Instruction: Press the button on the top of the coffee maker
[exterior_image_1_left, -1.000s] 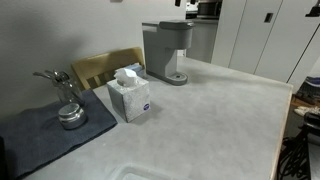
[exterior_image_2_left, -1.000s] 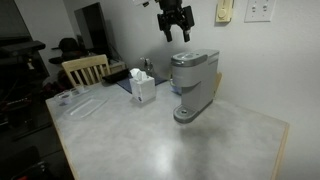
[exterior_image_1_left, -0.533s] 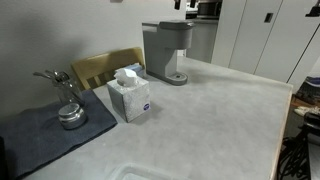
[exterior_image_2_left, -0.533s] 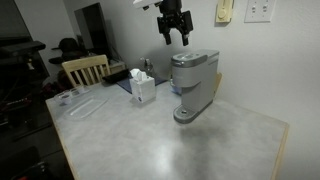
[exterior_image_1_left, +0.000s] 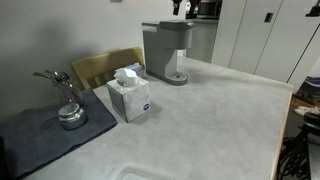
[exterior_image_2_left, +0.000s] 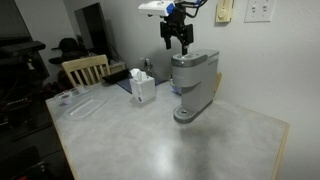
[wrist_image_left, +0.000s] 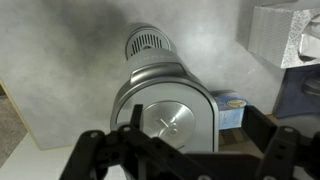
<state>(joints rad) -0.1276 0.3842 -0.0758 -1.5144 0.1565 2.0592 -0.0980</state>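
The coffee maker (exterior_image_1_left: 166, 48) is a tall grey machine with a round silver drip base, standing at the back of the table in both exterior views (exterior_image_2_left: 196, 80). My gripper (exterior_image_2_left: 179, 38) hangs just above its head, apart from it; only its tip shows at the top edge of an exterior view (exterior_image_1_left: 182, 6). In the wrist view I look straight down on the coffee maker (wrist_image_left: 165, 95), with a round silver disc (wrist_image_left: 170, 124) on its top and the drip base (wrist_image_left: 148, 45) beyond. My gripper's dark fingers (wrist_image_left: 180, 160) stand wide apart on either side, open and empty.
A white-and-blue tissue box (exterior_image_1_left: 129, 95) stands near the machine (exterior_image_2_left: 142, 86). A metal cup (exterior_image_1_left: 71, 115) sits on a dark mat (exterior_image_1_left: 40, 140). A wooden chair (exterior_image_1_left: 100, 68) stands by the table. A small blue box (wrist_image_left: 232, 108) shows beside the machine's head.
My gripper has come down a little and moved closer over the coffee maker's top. Nothing on the table has moved.
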